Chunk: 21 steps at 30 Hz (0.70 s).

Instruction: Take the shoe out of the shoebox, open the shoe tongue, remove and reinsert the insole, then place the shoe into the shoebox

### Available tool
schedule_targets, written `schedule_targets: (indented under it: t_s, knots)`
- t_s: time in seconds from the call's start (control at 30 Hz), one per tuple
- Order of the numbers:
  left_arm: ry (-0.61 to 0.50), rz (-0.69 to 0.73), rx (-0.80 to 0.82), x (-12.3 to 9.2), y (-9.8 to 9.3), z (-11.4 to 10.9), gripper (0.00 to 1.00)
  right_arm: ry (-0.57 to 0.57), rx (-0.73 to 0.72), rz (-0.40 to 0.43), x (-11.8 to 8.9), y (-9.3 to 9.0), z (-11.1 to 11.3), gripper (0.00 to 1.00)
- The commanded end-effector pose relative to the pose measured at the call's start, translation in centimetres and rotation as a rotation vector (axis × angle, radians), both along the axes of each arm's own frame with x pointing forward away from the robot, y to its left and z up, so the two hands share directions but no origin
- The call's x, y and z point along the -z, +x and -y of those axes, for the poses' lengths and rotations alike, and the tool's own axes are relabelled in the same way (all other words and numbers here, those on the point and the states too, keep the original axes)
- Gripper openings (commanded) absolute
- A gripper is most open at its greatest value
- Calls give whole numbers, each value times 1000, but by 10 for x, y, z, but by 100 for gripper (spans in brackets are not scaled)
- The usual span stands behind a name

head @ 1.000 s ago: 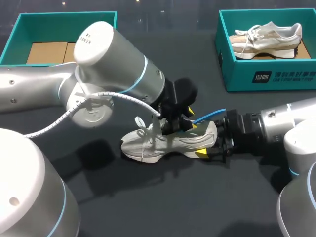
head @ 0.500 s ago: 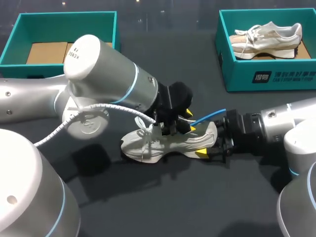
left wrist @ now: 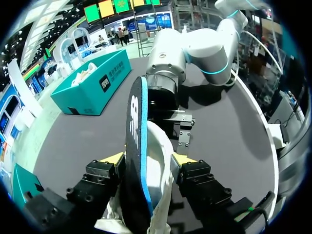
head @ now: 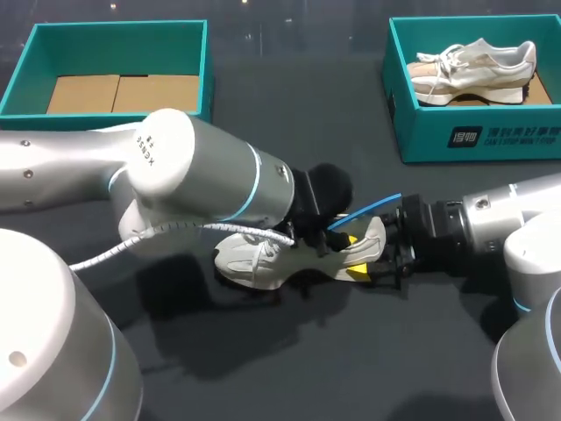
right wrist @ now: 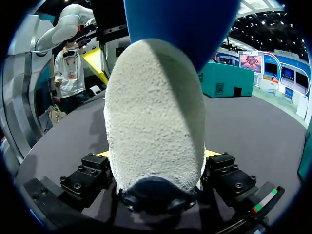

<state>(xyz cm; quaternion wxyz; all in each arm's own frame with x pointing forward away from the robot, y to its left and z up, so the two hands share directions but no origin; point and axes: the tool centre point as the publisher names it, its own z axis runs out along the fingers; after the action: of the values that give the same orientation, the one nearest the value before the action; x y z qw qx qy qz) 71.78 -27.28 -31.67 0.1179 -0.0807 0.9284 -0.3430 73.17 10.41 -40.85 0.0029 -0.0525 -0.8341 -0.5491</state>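
Dark table (head: 351,114), mid-surface: shoe (head: 254,259) on its sole, right gripper (right wrist: 156,165) clamped on heel. Left gripper (left wrist: 147,163) pinching insole (head: 372,207), half out of collar. Best: heel braced firm, insole guided lengthwise, no buckling.

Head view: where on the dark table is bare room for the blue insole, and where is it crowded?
Free: the dark table's far strip between the empty teal shoebox and the occupied teal shoebox, and the near edge. Crowded: mid-table, where left gripper and right gripper clamp the pale grey sneaker.
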Motion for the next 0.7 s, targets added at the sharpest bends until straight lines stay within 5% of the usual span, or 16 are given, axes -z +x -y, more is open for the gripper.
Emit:
schedule_targets:
  t_s: [0.03,0.33,0.53,0.7]
  knots:
    - [7,7,-13,3,2,7,55,-6,1,-1,-1,-1,-2,0]
    - [2,11,-15,12,10,8,36,-6,1,-1,-1,-1,-2,0]
    - [-15,1,-4,14,17,5,0,-6,1,-1,-1,-1,-2,0]
    - [-31,-28,20,8,21,3,0,-6,1,-1,-1,-1,-2,0]
